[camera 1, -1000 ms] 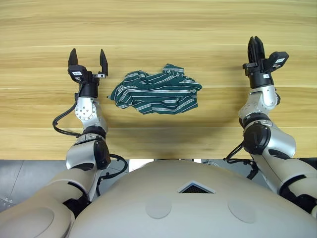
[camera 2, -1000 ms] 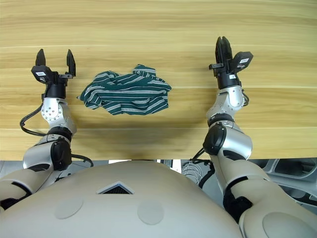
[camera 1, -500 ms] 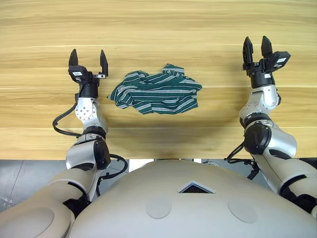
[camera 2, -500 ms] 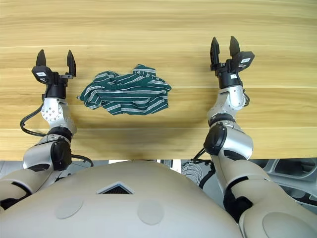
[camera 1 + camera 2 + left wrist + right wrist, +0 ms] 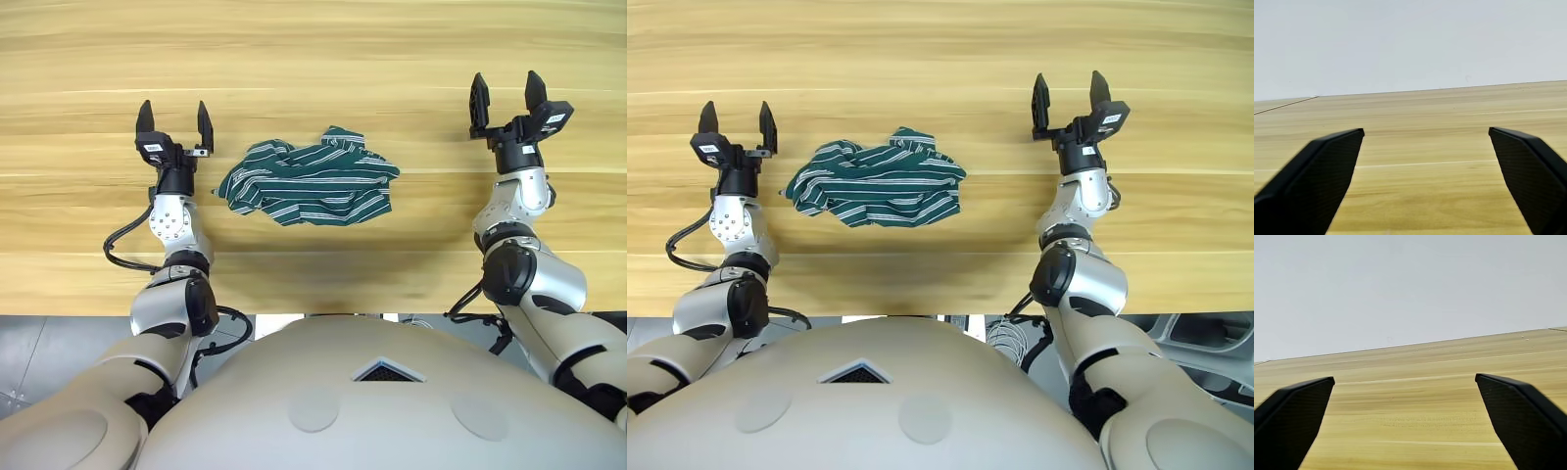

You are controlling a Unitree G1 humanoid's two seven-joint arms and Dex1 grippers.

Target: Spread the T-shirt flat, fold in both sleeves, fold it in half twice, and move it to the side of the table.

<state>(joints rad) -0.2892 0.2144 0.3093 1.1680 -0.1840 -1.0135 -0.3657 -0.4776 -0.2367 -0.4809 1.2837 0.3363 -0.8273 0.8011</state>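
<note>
The T-shirt lies bunched in a crumpled heap on the table, near its front edge and between the two arms. The left pincer is spread wide just beside the heap's left end, holding nothing. The right pincer is likewise wide and empty, well apart from the heap's right end. No spreading has been done.

Hazards: a grasp into the bunched folds may catch several layers at once (collar and hem cannot be told apart here), so pulling would tighten the tangle instead of opening it. A one-sided pull may drag the whole heap toward the front edge.
</note>
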